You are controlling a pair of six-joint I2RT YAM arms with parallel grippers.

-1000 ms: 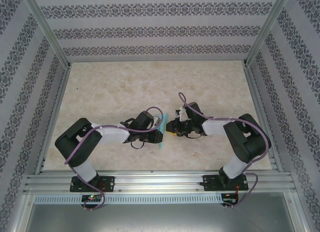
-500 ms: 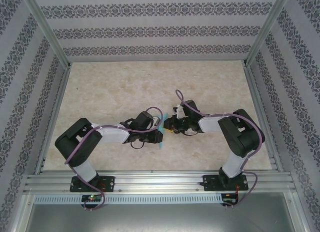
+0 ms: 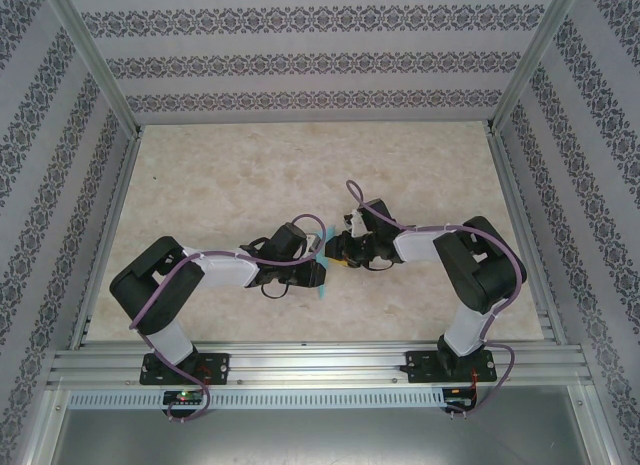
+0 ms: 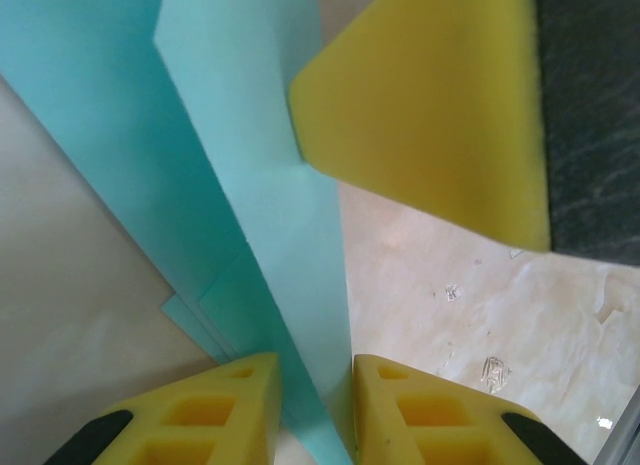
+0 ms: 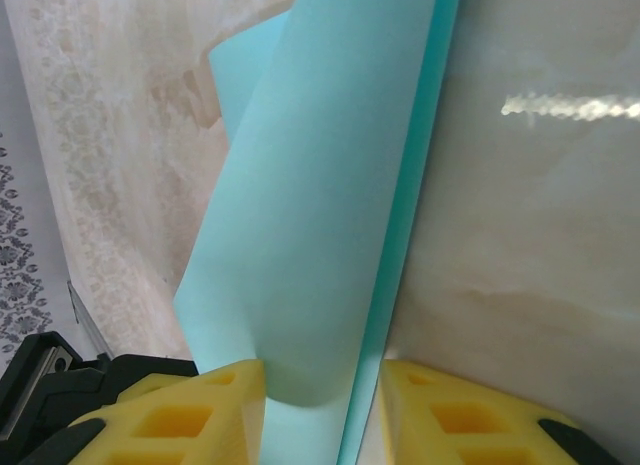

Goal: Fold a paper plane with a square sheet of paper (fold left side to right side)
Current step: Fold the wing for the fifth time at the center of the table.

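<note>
Left wrist: left hand point(image 4: 315, 390) straddles the folded paper point(image 4: 265, 205); right hand point(image 5: 322, 390) straddles it, grip unclear.

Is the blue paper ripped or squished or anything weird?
No rip shows. The square sheet of paper stands up in folded layers, between the fingers of the left gripper and of the right gripper. In the right wrist view one flap bulges in a soft curve, not a sharp crease.
</note>
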